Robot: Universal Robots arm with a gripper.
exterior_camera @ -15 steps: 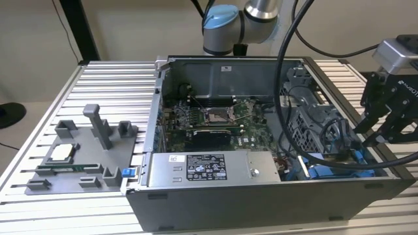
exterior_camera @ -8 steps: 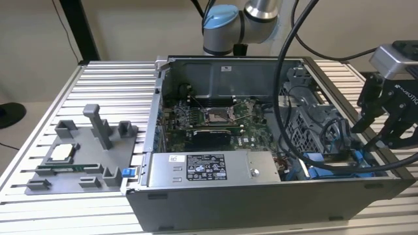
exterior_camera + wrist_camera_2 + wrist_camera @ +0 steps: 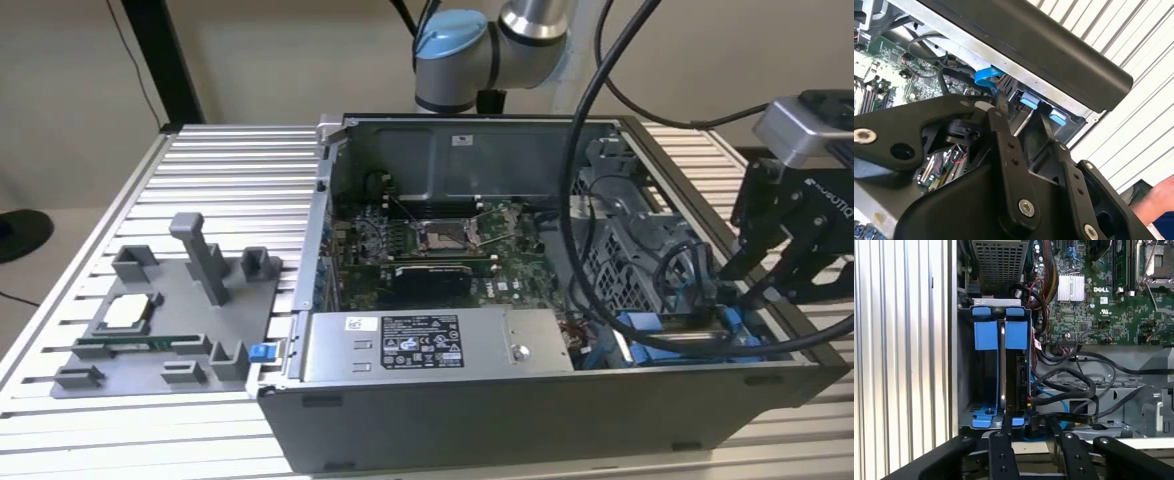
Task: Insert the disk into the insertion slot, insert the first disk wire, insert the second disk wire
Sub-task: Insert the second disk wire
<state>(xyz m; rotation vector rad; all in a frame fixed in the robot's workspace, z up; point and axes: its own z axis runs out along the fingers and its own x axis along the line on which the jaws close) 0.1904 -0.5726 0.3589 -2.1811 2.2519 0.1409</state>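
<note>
Open case (image 3: 534,420) on a slatted counter (image 3: 227,180), with the work at the corner toward the exterior view's right. Pincer (image 3: 1029,424) poised directly over the slot (image 3: 985,385), fingers (image 3: 1002,455) parted to a fair gap, with nothing visibly clamped between them. Disk (image 3: 1016,375) standing on edge inside the slot, apparently in the half nearer the board (image 3: 1089,315), sunk between blue clips (image 3: 986,335) at both ends. Judged from this placement: first step done, or all but done, with any final seating push impossible to confirm. Blue wire (image 3: 1055,396) and black wires (image 3: 1074,389) lying in loops just beside the disk's near end, close under the pincer. Seating of any plug in the disk's connector: not to be told from these views; to judge by the blue wire's loose arc in the second wrist view, probably none yet. Judged outstanding: both wire insertions. Power supply (image 3: 427,345) along the case's nearer wall and grey fixture tray (image 3: 160,320) on the counter at the exterior view's left, both well apart from the pincer.
</note>
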